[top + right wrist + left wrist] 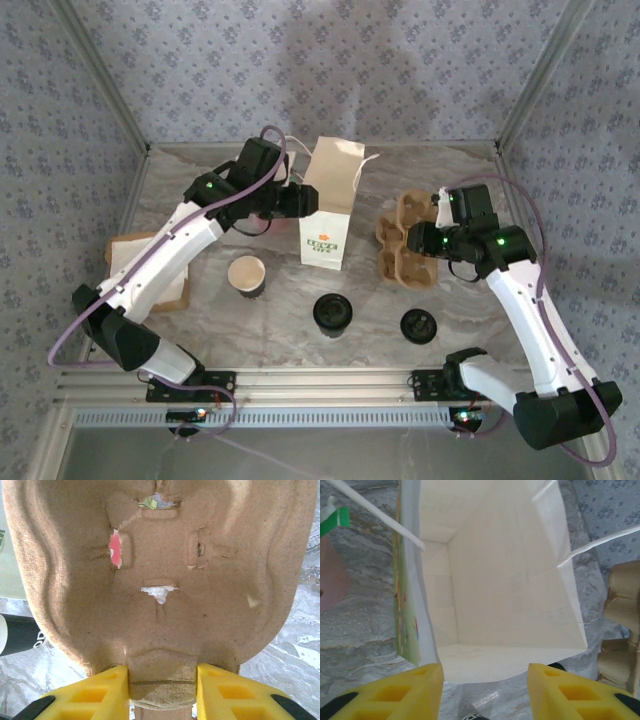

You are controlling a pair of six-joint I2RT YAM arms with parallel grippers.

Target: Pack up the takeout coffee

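Centrally, toward the near side of the table (280,340): coffee (334,314), upright, black lid facing up at the top camera, long axis vertical. Stands clear of everything else, just near of the bag (335,190), between the open cup (246,275) on its left and the loose lid (419,324) on its right. No writing legible on it from above.

Bag white, upright, mouth open. Small green and orange label (320,243) low on its near face, wording too small to read. From the left wrist, a green printed side (406,610) with coloured marks, also unreadable, plus two white strip handles (375,515).

Left fingers (395,695) yellow, spread apart at the bag's mouth, on its left side in the top view. Bag's rim between the tips, nothing pinched.

Right fingers (85,695) closed on either side of a tab (162,690) of the brown pulp carrier (160,580), pinching it. Carrier right of the bag in the top view, apart from the coffee; lifted off the table.

At the left edge of the right wrist view, a dark cylinder (17,635) with white letters, perhaps "OD", cut off by the carrier. Cannot tell which cup.

Far left, under the left arm, a tan sheet (128,247).
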